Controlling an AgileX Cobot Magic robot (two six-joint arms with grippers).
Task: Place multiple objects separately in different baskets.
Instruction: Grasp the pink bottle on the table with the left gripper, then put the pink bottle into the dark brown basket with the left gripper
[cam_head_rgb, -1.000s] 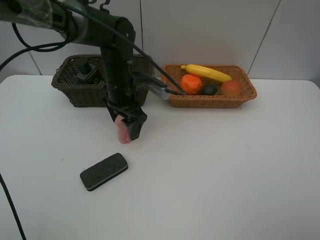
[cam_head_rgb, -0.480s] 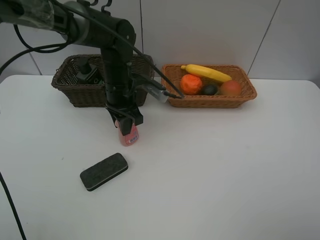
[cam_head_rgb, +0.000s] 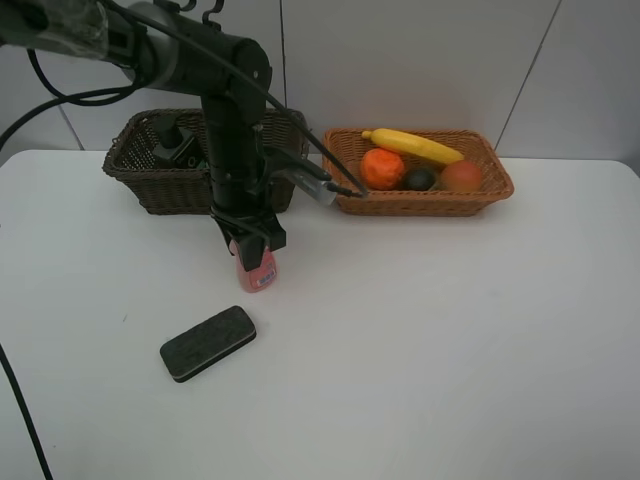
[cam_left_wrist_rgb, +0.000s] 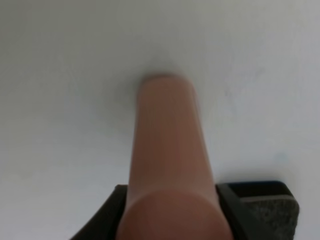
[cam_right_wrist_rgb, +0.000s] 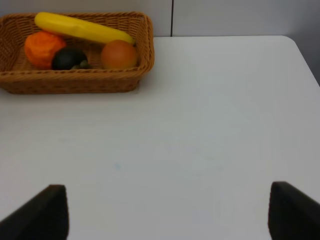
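White worktop (cam_head_rgb: 450, 330). Dark brown woven basket (cam_head_rgb: 150, 185); light orange-tan woven basket (cam_head_rgb: 420, 203) with yellow banana (cam_head_rgb: 412, 146), orange (cam_head_rgb: 382, 168), dark mangosteen (cam_head_rgb: 419, 179) and red-orange fruit (cam_head_rgb: 461, 176). Pink bottle (cam_head_rgb: 258, 272) (pale label), black eraser (cam_head_rgb: 207, 343).

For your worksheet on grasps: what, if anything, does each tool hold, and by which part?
The left tool grips the small pink bottle by its upper end. The right tool holds nothing.

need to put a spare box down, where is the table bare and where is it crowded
Bare: the whole right half of the white table, in front of the light basket, and the near left corner beside the black eraser. Crowded: the left gripper, shut on the pink bottle, before the dark basket.
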